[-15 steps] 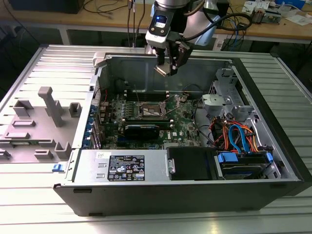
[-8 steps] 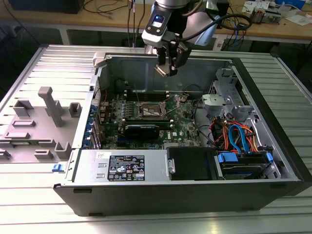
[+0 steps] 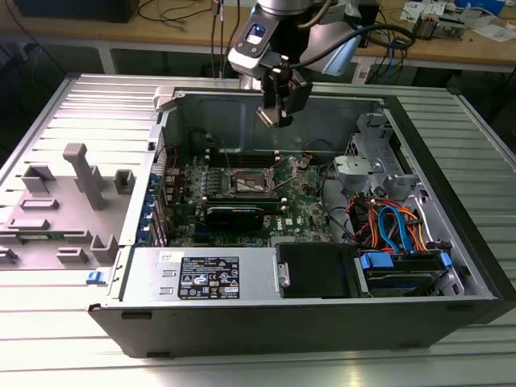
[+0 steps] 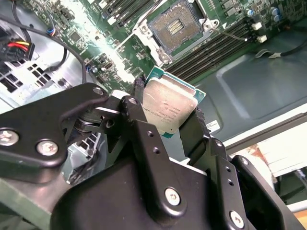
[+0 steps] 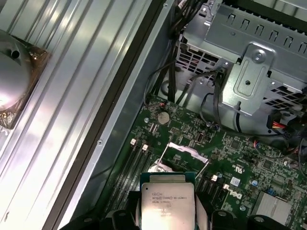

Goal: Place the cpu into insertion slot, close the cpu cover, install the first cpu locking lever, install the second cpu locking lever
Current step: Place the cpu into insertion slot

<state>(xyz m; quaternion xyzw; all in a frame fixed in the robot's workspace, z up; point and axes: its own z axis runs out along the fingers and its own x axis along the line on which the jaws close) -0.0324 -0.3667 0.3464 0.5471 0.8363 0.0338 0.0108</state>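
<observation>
My gripper [image 3: 274, 115] hangs above the open computer case, over its back wall, shut on the cpu [image 4: 168, 103]. The cpu is a flat square chip with a silver top, and the black fingers [image 4: 139, 91] clamp it by two opposite edges; the first wrist view shows it too [image 5: 168, 201]. Below it on the green board lies the insertion slot [image 4: 176, 25], a square socket with a dark centre and nothing in it [image 3: 250, 184]. The cpu cover [image 5: 187, 152], a thin silver frame, stands swung up beside the socket. Thin wire levers [image 4: 232, 32] lie loose at the socket's sides.
A black heatsink block [image 3: 234, 216] sits just in front of the socket, with memory slots [image 4: 211, 50] beside it. The power supply [image 3: 205, 278], drive cage [image 3: 375, 165] and coloured cables [image 3: 395, 226] crowd the case. A grey fixture [image 3: 72, 189] stands on the exterior view's left.
</observation>
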